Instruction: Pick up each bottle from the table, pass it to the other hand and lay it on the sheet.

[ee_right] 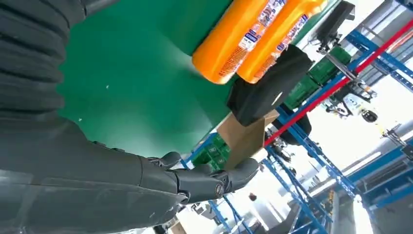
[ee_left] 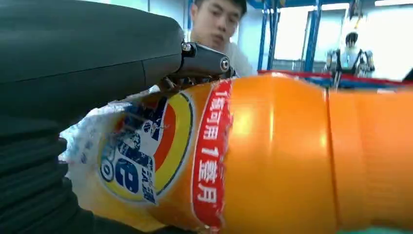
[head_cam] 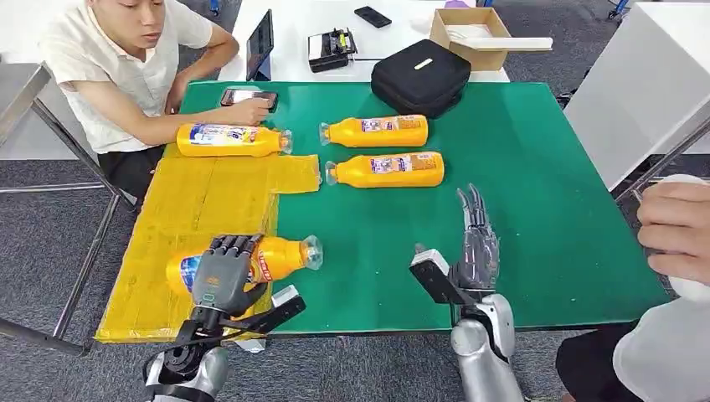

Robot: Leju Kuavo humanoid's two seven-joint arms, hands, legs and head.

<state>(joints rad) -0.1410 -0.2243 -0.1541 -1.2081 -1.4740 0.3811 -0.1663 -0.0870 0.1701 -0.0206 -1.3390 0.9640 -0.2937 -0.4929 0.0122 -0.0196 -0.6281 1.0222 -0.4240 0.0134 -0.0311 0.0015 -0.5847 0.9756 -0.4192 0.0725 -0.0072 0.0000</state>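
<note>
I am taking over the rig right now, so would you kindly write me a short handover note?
Left robot hand grips an orange plastic bottle lying at the edge of the yellow sheet. Right robot hand is open above the green table.
Done: another orange bottle lies at the sheet's far edge.
Left: two orange bottles lie on the green, beyond the right robot hand.

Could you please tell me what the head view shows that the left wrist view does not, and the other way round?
Head view alone: the yellow plastic sheet, the open right hand above the green table, two orange bottles side by side, and a black zipped case. Left wrist view alone: another robot in the background. Both share the orange bottle held by the left hand, and the seated person.
</note>
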